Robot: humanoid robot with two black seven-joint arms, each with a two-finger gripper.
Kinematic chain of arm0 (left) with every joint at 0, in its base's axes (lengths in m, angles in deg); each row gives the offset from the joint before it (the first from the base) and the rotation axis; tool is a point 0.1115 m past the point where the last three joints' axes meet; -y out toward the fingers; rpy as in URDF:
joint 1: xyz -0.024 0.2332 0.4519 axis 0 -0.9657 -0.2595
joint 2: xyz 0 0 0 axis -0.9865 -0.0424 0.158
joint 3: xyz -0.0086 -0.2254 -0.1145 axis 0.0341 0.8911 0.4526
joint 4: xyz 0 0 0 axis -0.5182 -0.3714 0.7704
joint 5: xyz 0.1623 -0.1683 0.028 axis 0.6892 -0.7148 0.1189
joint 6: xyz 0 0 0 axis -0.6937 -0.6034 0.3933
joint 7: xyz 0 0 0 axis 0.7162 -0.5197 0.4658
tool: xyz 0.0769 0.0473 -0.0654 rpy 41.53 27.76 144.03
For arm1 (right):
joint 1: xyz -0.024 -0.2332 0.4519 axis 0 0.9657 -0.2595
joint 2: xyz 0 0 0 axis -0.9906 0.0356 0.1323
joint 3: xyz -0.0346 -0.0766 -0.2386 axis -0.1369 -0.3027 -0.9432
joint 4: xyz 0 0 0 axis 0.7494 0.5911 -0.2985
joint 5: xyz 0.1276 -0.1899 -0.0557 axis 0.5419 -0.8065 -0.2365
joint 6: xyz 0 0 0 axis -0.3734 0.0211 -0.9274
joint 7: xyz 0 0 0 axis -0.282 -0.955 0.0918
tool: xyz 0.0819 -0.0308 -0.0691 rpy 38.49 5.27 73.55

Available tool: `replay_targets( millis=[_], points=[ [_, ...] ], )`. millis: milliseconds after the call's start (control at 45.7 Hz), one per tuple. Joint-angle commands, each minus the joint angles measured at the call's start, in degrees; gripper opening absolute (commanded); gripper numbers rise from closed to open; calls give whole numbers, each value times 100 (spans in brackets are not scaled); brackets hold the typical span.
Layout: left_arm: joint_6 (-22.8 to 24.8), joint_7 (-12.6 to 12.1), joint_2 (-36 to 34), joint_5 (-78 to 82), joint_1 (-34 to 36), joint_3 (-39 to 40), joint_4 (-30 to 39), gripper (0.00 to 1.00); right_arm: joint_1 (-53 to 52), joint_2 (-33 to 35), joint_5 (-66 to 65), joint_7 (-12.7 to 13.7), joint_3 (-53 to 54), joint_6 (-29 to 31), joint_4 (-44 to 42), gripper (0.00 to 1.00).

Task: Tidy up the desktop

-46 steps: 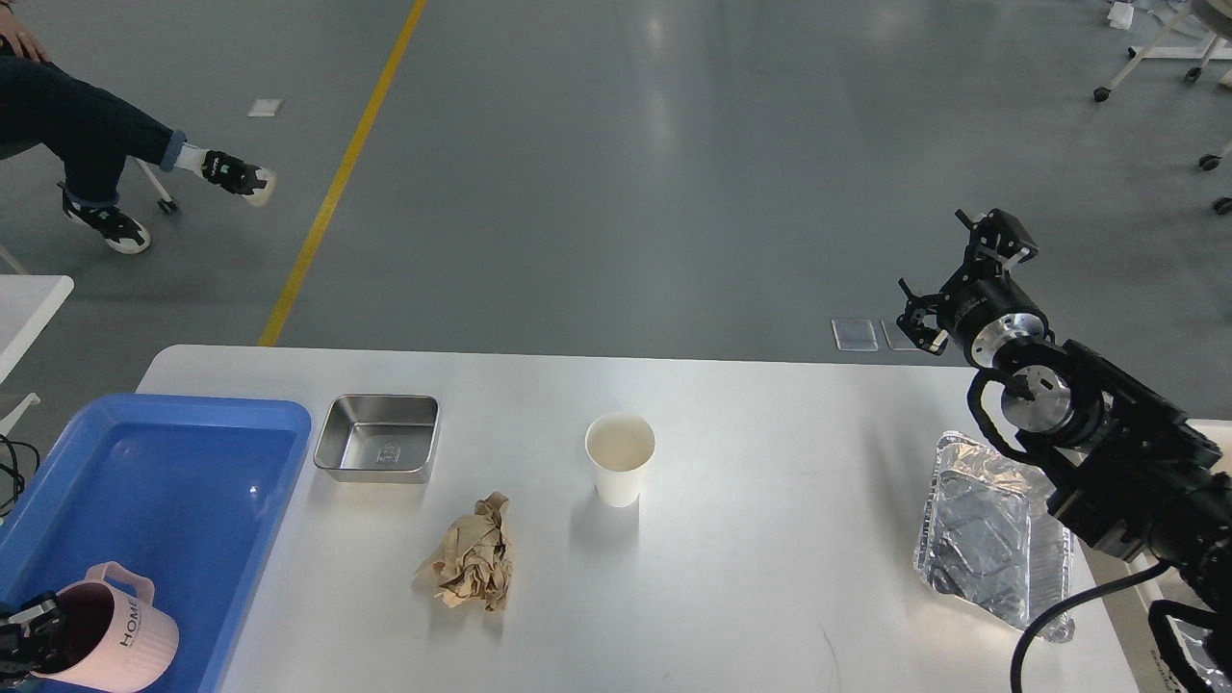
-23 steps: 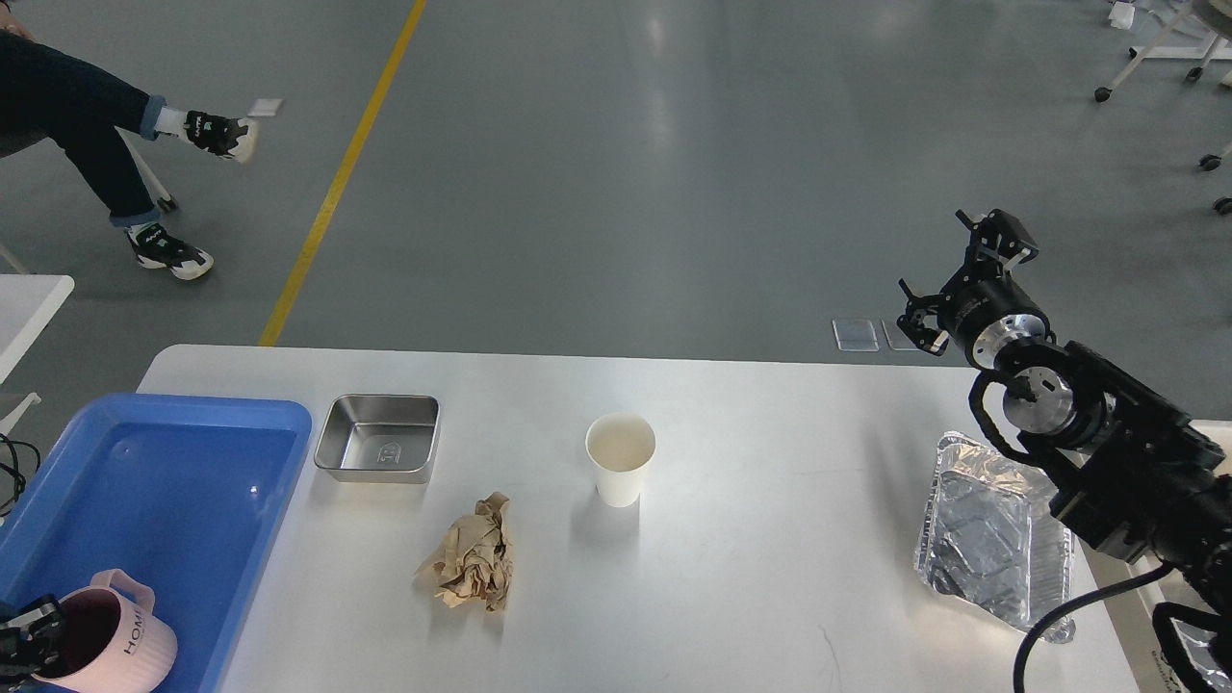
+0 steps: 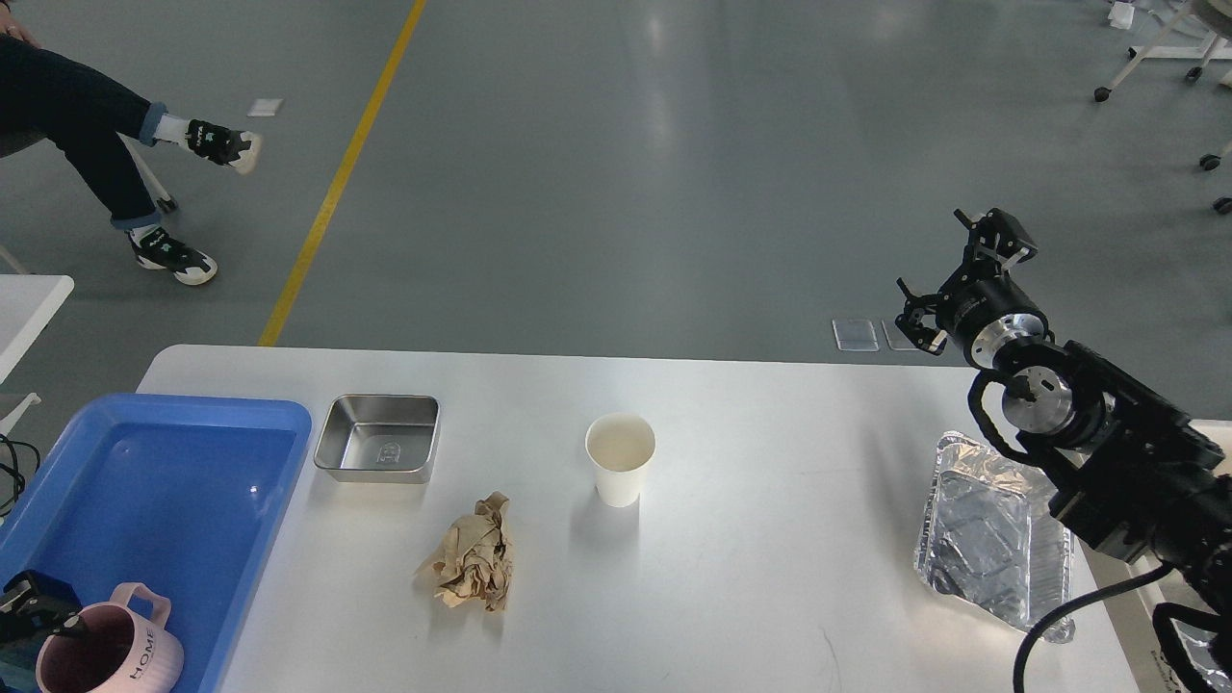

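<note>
The left gripper (image 3: 38,616) is mostly cut off at the near left edge beside the pink mug (image 3: 101,650); I cannot tell its fingers. The right gripper (image 3: 958,274) is spread open past the desktop (image 3: 751,539), hiding part of the foil tray (image 3: 991,534).

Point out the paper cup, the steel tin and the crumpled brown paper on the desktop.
Paper cup (image 3: 619,467): head view, on its white outer wall.
Steel tin (image 3: 377,438): head view, on its inner floor.
Crumpled paper (image 3: 472,553): head view, on the middle of the wad.
</note>
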Motion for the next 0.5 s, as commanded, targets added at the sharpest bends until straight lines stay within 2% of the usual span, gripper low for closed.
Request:
replay_targets(
  millis=[0, 153, 328, 394, 482],
  points=[
    [352, 29, -55, 3, -6, 335, -4, 95, 18, -3, 0, -1, 7, 0, -1, 100],
    [405, 37, 6, 29, 3, 748, -13, 95, 27, 6, 0, -1, 7, 0, -1, 100],
    [335, 204, 94, 99, 11, 1161, -31, 95, 27, 50, 0, -1, 7, 0, 8, 100],
    [309, 458, 59, 196, 3, 1389, -31, 95, 27, 50, 0, -1, 7, 0, 8, 100],
    [309, 1099, 15, 555, -6, 1618, -31, 94, 27, 59, 0, -1, -1, 0, -1, 100]
  ],
)
